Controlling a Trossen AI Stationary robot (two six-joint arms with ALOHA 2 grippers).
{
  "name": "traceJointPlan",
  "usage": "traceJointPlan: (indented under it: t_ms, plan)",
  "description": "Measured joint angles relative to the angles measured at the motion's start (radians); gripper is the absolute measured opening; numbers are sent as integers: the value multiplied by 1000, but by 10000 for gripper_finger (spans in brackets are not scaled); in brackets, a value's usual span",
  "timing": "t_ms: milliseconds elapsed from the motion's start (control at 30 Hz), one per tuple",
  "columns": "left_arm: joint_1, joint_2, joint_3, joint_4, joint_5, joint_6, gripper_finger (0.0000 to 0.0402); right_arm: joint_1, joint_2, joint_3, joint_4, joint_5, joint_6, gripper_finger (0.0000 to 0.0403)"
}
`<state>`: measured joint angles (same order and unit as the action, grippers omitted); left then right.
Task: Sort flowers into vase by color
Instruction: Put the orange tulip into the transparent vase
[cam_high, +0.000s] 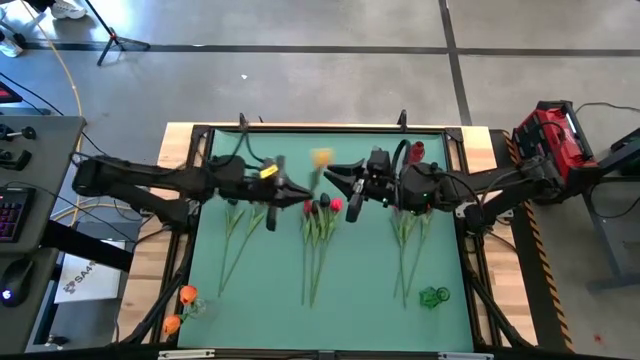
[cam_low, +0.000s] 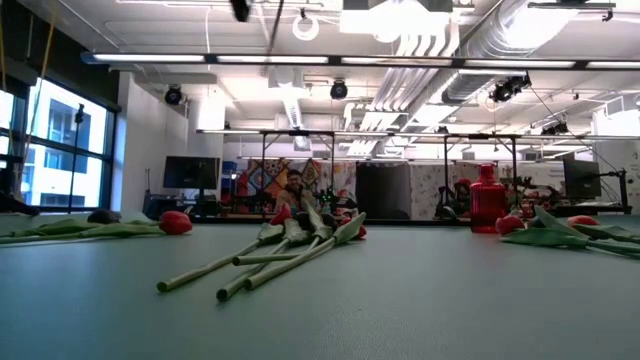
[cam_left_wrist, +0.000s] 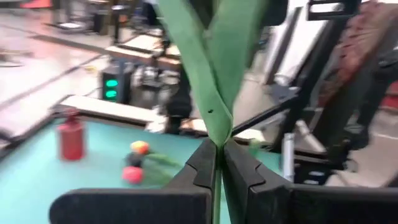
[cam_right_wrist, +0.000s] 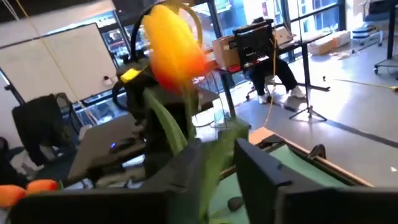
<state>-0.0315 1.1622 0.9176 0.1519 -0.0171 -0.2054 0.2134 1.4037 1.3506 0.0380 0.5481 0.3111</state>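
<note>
Table surface (cam_high: 350, 290): matt green mat, smooth, bordered by pale bare wood at the edges; flowers (cam_high: 318, 235): fabric-like matt leaves and stems, with satiny bud heads; left gripper (cam_left_wrist: 219, 163) and right gripper (cam_right_wrist: 214, 163): matt black moulded plastic fingers; red bottle (cam_low: 486, 200) near the far edge: glossy plastic.

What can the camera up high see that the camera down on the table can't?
Only the high view shows both robot arms meeting above the table: the left hand shut on an orange tulip, the right hand beside it. It also shows a green vase and two orange flower heads at the near edge.

Only the low view shows the room behind, with ceiling lights and windows.

Both show the teal table, the red tulips lying on it and a red bottle.
</note>
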Motion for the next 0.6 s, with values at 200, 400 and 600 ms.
traceJointPlan:
  t_ms: [200, 400, 600]
  plan:
    - [-20, -192, 0, -162, -165, 37, 1, 0, -48, 0, -13, 15, -11, 169]
    - [-89, -351, 0, -312, -278, 42, 0, 0, -89, 0, -70, 69, 5, 220]
    - [-222, -478, 0, -607, -276, 31, 0, 0, -104, 0, -215, 101, 104, 232]
